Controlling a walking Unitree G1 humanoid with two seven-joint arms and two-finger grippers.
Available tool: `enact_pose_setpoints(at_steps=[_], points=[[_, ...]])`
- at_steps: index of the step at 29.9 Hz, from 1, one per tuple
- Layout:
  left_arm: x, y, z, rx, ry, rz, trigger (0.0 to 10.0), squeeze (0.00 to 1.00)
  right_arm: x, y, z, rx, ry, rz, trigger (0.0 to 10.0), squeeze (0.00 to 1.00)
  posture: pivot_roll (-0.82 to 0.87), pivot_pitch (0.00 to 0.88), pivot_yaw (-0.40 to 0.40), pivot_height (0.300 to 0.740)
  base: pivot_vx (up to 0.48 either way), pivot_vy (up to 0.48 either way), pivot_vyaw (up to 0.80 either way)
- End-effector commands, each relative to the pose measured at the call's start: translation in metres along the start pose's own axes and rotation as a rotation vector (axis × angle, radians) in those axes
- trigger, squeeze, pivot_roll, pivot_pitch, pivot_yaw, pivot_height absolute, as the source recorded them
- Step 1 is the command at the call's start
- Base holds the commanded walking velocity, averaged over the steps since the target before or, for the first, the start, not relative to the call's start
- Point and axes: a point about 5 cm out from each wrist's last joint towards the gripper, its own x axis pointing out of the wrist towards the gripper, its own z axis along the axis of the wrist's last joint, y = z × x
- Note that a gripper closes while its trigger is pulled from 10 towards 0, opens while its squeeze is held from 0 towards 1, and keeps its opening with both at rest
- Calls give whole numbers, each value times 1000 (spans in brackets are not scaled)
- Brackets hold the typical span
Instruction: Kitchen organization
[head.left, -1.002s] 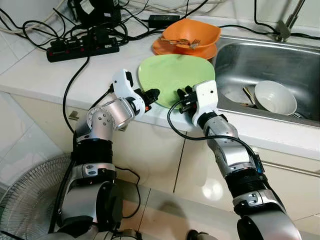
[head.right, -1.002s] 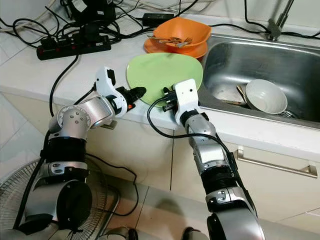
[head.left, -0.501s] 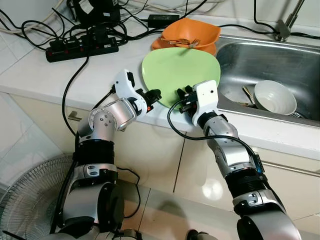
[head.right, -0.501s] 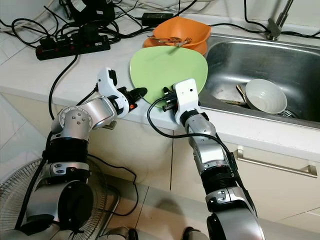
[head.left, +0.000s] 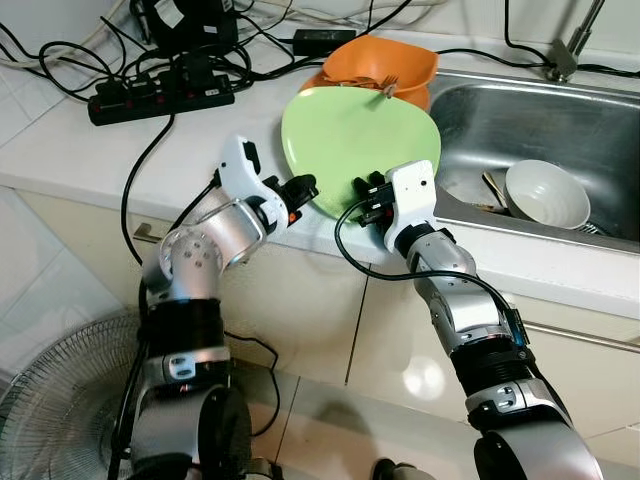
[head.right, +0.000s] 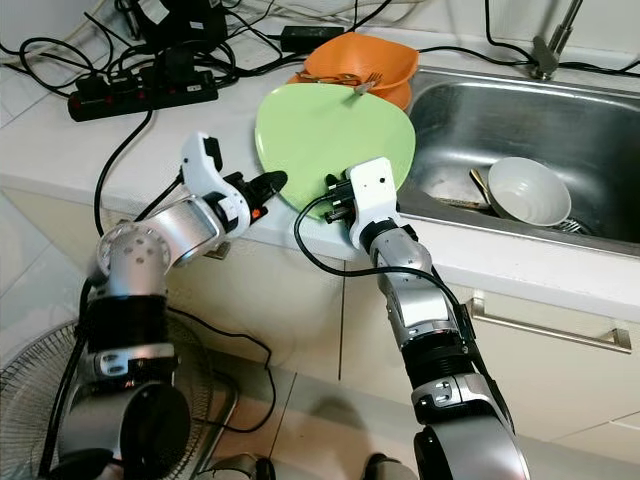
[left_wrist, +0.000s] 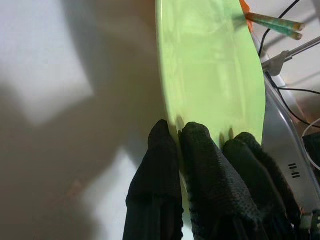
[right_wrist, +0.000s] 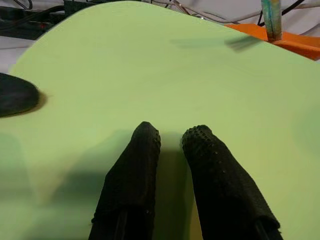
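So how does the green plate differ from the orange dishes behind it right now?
The green plate is tilted up off the counter, gripped at its near rim by the left gripper; the orange dishes sit flat, stacked and unheld. The green plate carries nothing; the orange dishes carry cutlery. Both stand left of the sink.

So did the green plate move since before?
Yes. The green plate has tipped up: its far edge now overlaps the orange bowl, held by the left pincer.

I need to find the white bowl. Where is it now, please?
In the left eye view, the white bowl sits inside the steel sink on the robot's right, beyond the green plate.
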Motion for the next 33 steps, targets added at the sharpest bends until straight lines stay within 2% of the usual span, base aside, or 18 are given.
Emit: enact_pose_setpoints(at_steps=[1,8,13,16,19,24,28,33], points=[[-11,14,-9,17,23,88,10000,0,-2,-2,-7,16,35,-5,10000,0,13,90,34,732,0,0,0],[-22,25,-9,3,-8,134,10000,0,0,-4,-4,12,26,-4,10000,0,21,84,23,732,0,0,0],[-28,26,-11,0,-45,144,10000,0,1,-11,8,24,-22,-26,10000,0,26,79,15,732,0,0,0],[-32,24,-11,-1,-76,138,10000,0,0,-23,24,40,-88,-65,10000,0,32,76,7,732,0,0,0],[-35,24,-13,1,-77,137,10000,0,-1,-36,51,64,-183,-100,10000,0,27,74,4,732,0,0,0],[-35,22,-16,5,-72,130,10000,0,-7,-43,84,67,-312,-111,10000,0,11,69,7,732,0,0,0],[-35,19,-18,14,-67,114,10000,0,-13,-46,91,75,-359,-122,10000,0,6,68,7,732,0,0,0],[-43,21,-20,52,-71,99,10000,0,-22,-61,72,89,-297,-184,10000,0,10,74,3,732,0,0,0]])
